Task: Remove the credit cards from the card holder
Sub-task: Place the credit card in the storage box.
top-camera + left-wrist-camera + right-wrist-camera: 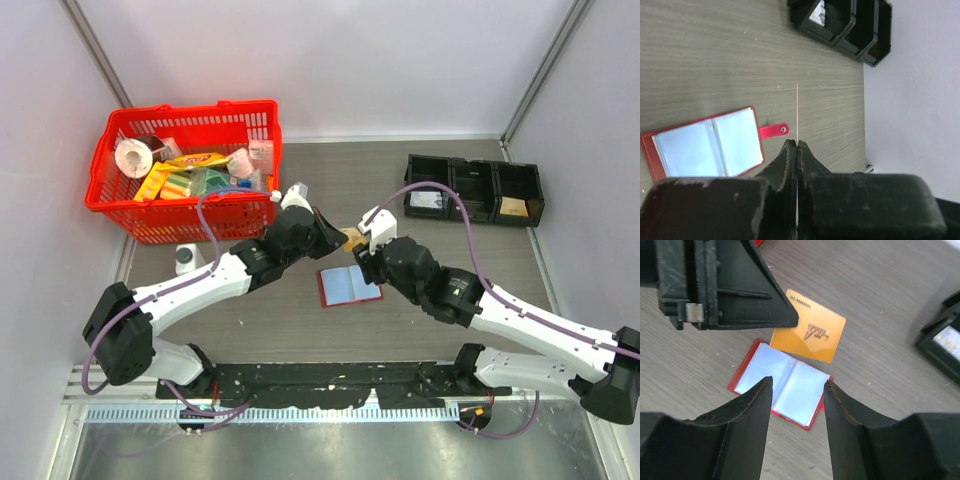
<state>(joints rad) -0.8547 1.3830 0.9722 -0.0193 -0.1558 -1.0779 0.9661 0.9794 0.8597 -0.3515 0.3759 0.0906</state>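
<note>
On the table (pixel 330 170) — card holder (pixel 349 286) open flat, red-rimmed, pale-blue pockets

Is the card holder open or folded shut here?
Open: the card holder lies spread flat, both pale blue pocket pages facing up.

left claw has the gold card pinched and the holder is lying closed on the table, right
No: the holder lies open on the table, its pale pockets facing up, as the right wrist view shows. The left claw does have the gold card pinched.
</note>
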